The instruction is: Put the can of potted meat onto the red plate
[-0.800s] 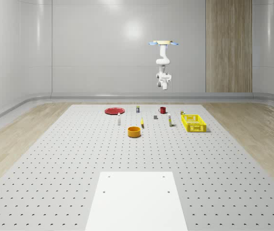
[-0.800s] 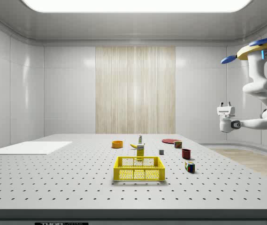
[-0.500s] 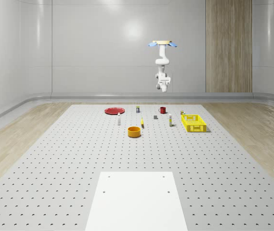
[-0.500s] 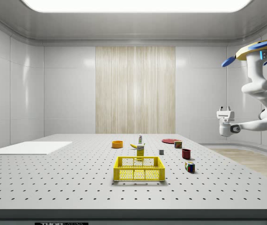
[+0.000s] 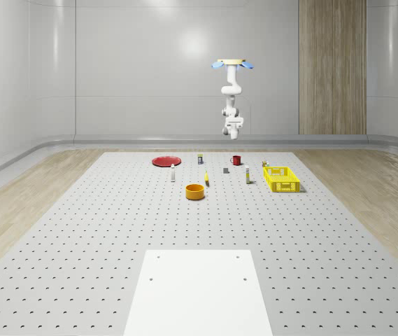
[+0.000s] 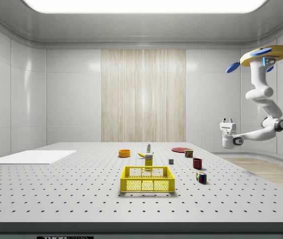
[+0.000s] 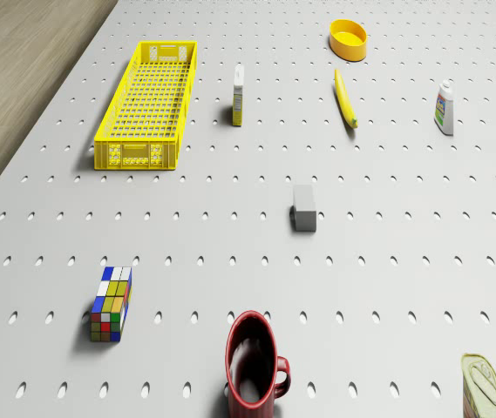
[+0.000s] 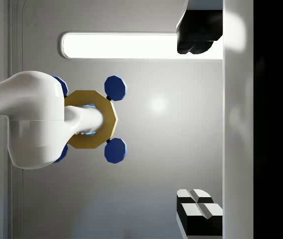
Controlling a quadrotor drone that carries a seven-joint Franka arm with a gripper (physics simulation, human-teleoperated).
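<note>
Step in hand: approach; the can has not been grasped, and I judge the task barely begun.
Next move: the arm has to turn the gripper (image 6: 226, 121) down (it now points at the ceiling) and the robot has to come down over the can before any closing.
Orange bowl (image 7: 349, 39): nearest the whole-scene camera of the containers; looks empty.
Yellow crate (image 7: 101, 139): a little further back, at the whole-scene view's right; nothing seen through its mesh.
Red mug (image 7: 252, 366): upright in the back row; its inside looks empty.
Can of potted meat (image 7: 487, 389): on the table (image 5: 115, 231) in that same row, between the mug and the plate, apart from both.
Red plate (image 5: 165, 161): at the back, to the whole-scene view's left; bare.
Drone (image 6: 264, 54): hovers high over the table's far edge, behind the mug.
Fingers (image 8: 197, 211): spread wide apart, holding nothing, well above the table.
</note>
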